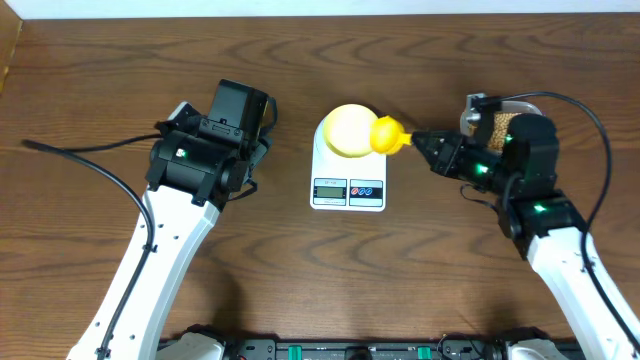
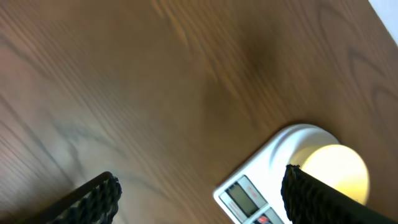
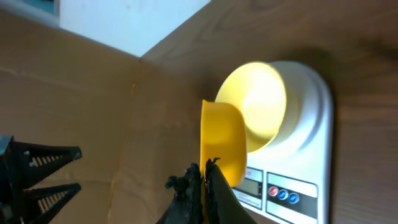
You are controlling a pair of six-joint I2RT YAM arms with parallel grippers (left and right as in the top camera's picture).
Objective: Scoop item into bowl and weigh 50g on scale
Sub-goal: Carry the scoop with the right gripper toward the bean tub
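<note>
The white scale (image 1: pixel 347 188) sits mid-table with the pale-yellow bowl (image 1: pixel 345 130) on its platform. My right gripper (image 1: pixel 420 142) is shut on the handle of a bright yellow scoop (image 1: pixel 388 135), which is tipped on its side at the bowl's right rim. The right wrist view shows that gripper (image 3: pixel 205 177), the scoop (image 3: pixel 224 143), the bowl (image 3: pixel 258 106) and the scale (image 3: pixel 305 162); the bowl's inside is too bright to show any beans. Tan beans (image 1: pixel 497 126) lie behind the right arm. My left gripper (image 1: pixel 262 140) hangs open and empty left of the scale (image 2: pixel 249 193).
The beans lie in a clear tub (image 1: pixel 520 103), partly hidden by the right wrist. A black cable (image 1: pixel 80 150) trails across the table at the left. In the left wrist view the bowl (image 2: pixel 336 168) shows beside the right finger (image 2: pixel 317 199).
</note>
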